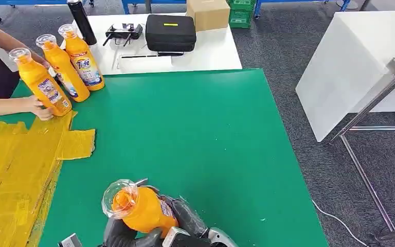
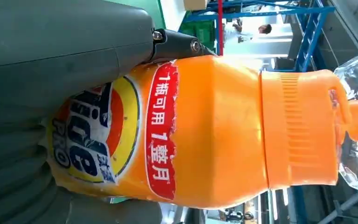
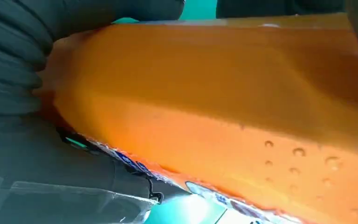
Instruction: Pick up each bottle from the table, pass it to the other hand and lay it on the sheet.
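Bottle (image 1: 143, 208) gripped by both, left robot hand (image 1: 117, 232), right robot hand (image 1: 187, 218); fingers seemingly mostly hidden

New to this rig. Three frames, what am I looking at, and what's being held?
A humanoid robot with two arms. The wide picture is from its head, looking down at a green table. The other two come from cameras at its wrists, so they are close and turned. Both hands, left hand and right hand, grip one orange bottle, seemingly mid-handover. Three more bottles stand at the far left corner, where a person's hand holds one. The yellow sheet lies on the left.
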